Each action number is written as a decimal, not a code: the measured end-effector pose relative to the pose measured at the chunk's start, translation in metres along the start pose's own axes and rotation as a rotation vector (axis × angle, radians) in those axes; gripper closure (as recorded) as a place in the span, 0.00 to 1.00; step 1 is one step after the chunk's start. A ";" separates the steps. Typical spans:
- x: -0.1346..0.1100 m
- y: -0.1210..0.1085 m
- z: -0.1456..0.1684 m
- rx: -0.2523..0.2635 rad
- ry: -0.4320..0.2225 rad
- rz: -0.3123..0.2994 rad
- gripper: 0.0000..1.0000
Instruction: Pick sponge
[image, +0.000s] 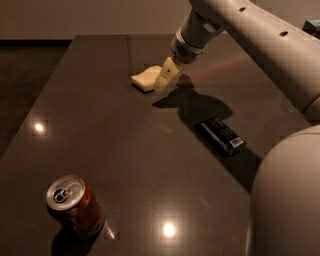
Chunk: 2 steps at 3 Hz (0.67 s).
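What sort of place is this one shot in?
Likely an indoor kitchen or break-room tabletop: a dark glossy table holds a soda can, snack bar and sponge, with the tool at the sponge.

A bare indoor room, more test space than home.
A dark glossy surface (125, 150) mirrors ceiling lights, with a plain pale wall (75, 17) behind and dark floor (25, 75) beside it. A robot arm (250, 35) holds its jaws at the sponge (144, 79). A soda can (72, 205) and a wrapped bar (222, 136) lie well apart.
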<state>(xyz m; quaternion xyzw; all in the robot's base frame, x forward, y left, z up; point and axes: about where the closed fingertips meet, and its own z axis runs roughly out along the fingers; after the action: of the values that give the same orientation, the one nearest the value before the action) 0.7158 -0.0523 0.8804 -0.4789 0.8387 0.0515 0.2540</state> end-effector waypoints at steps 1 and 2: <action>-0.011 0.011 0.018 -0.041 0.002 0.010 0.00; -0.018 0.021 0.029 -0.069 0.001 0.011 0.00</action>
<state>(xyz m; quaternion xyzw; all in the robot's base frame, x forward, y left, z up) 0.7168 -0.0174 0.8605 -0.4827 0.8393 0.0818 0.2366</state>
